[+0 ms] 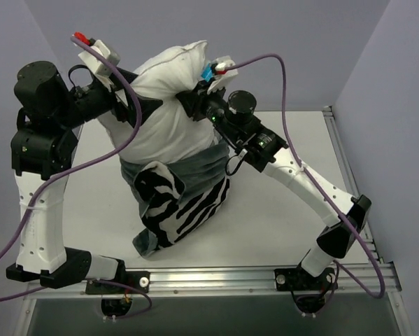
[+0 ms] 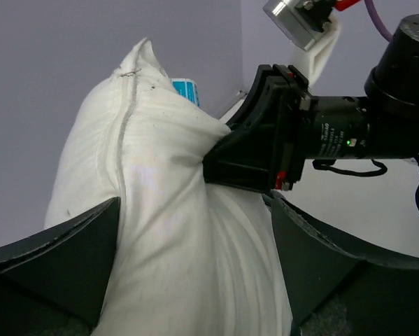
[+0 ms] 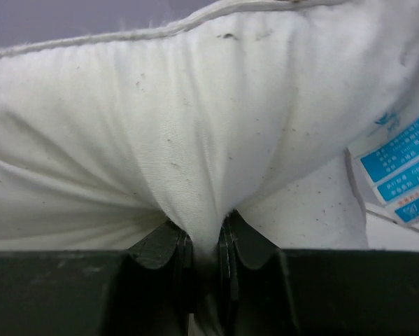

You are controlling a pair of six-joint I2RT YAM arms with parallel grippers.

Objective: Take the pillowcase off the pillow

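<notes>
The white pillow (image 1: 168,77) hangs upright above the table, its blue-and-white tag (image 1: 209,72) at the top right corner. The zebra pillowcase (image 1: 188,208) sags round only its lower part, with the dark grey inside (image 1: 188,168) rolled outward as a band. My right gripper (image 1: 189,99) is shut on a fold of pillow near the top, seen clearly in the right wrist view (image 3: 206,234). My left gripper (image 1: 152,105) is open at the pillow's left; in its wrist view (image 2: 194,210) the fingers stand apart on either side of the cushion. The pillow's lower end is hidden in the case.
The table (image 1: 286,210) is white with a metal rail (image 1: 209,278) along the near edge and another at the right. Purple cables (image 1: 125,84) loop over both arms near the pillow. Grey walls close the back and sides.
</notes>
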